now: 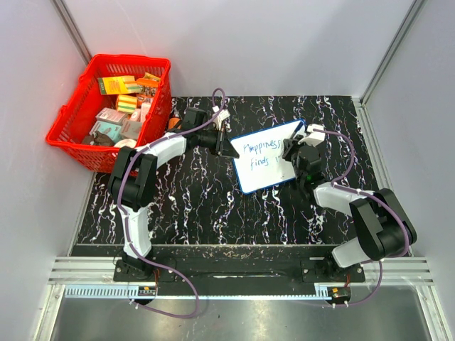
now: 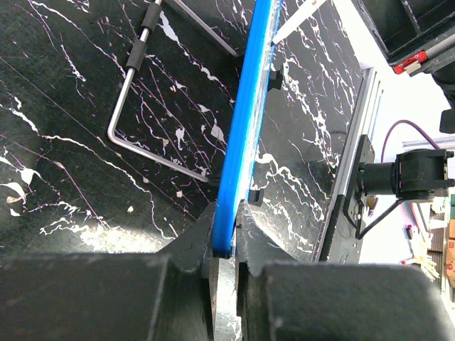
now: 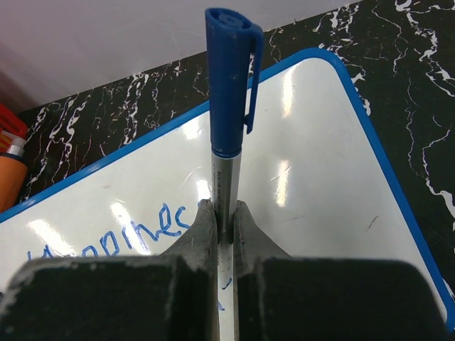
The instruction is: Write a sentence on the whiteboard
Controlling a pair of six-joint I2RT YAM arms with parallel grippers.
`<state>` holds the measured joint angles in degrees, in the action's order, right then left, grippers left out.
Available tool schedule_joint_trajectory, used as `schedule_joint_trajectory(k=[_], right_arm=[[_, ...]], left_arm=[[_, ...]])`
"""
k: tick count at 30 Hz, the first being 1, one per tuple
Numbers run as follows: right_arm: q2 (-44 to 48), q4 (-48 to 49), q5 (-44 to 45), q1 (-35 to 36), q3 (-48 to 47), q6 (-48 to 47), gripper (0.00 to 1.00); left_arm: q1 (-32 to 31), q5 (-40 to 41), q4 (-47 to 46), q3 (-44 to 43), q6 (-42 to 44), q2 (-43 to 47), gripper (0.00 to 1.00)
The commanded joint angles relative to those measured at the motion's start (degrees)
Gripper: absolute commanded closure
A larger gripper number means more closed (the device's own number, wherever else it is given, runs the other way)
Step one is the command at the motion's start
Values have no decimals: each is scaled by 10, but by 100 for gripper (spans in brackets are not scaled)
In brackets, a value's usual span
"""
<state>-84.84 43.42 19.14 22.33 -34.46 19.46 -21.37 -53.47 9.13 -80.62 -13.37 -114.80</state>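
Left claw (image 2: 226, 238), seen from its wrist camera: its two dark fingers are pressed together on the thin blue rim of the whiteboard (image 2: 245, 128), which runs away from the camera edge-on. Beside it on the black marbled desk (image 2: 64, 163) lies a bent metal bar (image 2: 121, 138) with a black sleeve.

Right claw (image 3: 224, 220), from its own wrist camera: fingers clamped on the grey barrel of a marker (image 3: 231, 92), whose blue cap with a clip points away from the camera. Beneath it the whiteboard (image 3: 320, 163) shows blue letters reading "Happines".

From above, the left claw (image 1: 229, 145) grips the left edge of the whiteboard (image 1: 263, 177), and the right claw (image 1: 295, 153) sits over its right part. The board rests askew near the middle of the desk (image 1: 192, 206), towards the far side. The sentence (image 1: 261, 153) reads "Happiness finds" and a further stroke, like an "i", in two lines (anything further is hidden behind the right claw). A red basket (image 1: 75, 124) of small packets stands at the far left corner.
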Motion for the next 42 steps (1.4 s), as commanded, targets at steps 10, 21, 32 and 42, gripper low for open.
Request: schedule_joint_trajectory(k=[10,21,32,42], right_arm=[[-9,-24,-31,-2,22,23,100],[-5,-32,-52,-2,32,34,100],[55,-22,-64,-2,54,39,100],[117,-25,-42,-11,32,-2,100]], left_arm=[[-17,130,52,24,85,-24,100],[-18,130,50,23,85,-24,100],[-19,133,49,24,87,-24,100],[-13,164,141,-1,173,-4,100]])
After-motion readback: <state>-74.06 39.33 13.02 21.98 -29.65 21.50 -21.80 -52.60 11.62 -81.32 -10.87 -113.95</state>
